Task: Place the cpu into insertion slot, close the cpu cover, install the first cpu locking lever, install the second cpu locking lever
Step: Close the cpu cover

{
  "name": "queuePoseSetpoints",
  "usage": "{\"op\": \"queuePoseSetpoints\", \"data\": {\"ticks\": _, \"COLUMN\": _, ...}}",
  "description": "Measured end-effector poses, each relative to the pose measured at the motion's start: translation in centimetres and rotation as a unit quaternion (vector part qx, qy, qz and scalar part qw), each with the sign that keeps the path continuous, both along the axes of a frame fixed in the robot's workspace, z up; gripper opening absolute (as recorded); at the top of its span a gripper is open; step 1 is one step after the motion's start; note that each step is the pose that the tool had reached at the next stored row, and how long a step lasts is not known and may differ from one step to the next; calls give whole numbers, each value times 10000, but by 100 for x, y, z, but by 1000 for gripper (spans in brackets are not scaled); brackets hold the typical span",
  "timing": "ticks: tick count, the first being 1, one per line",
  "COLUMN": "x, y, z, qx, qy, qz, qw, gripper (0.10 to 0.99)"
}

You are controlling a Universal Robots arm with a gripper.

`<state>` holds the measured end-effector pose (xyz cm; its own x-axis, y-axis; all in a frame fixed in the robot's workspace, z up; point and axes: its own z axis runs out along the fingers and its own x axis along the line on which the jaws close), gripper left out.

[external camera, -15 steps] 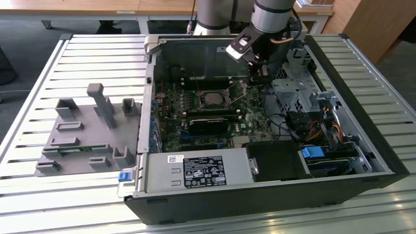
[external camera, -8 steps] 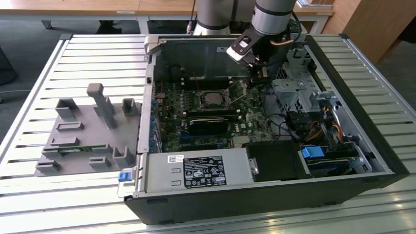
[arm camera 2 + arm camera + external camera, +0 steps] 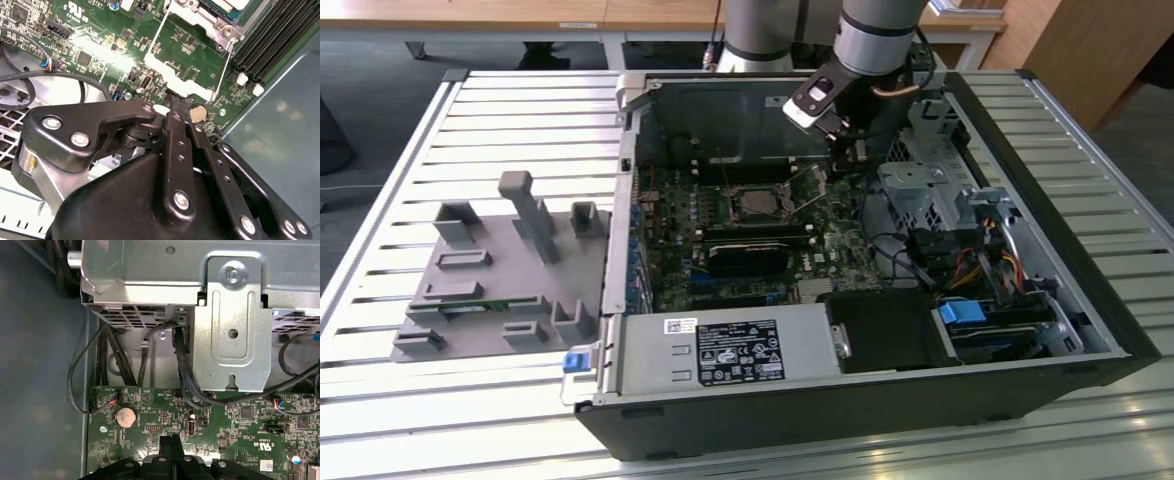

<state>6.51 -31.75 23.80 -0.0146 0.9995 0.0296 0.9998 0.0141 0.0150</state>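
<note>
Cpu (image 3: 227,6) looks seated beyond the gripper (image 3: 178,102). Gripper closed tight, tips at raised cpu cover (image 3: 175,75) edge; cover and lever steps remain.

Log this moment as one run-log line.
gripper: shut, tips at edge of thin silvery metal window-frame cpu cover | cover: open | pale silvery square cpu: in black square insertion slot

Slatted table (image 3: 440,420) bears an open computer case (image 3: 881,412) and grey fixture (image 3: 487,285).
</note>
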Motion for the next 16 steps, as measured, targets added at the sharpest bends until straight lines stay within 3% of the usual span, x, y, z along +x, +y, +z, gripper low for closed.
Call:
{"op": "queuePoseSetpoints", "data": {"ticks": 9, "x": -92, "y": 0, "z": 0, "qx": 1, "qy": 0, "qz": 0, "qw": 10000, "gripper": 106}}
{"op": "queuePoseSetpoints", "data": {"ticks": 16, "x": -242, "y": 0, "z": -2, "qx": 1, "qy": 0, "qz": 0, "qw": 10000, "gripper": 106}}
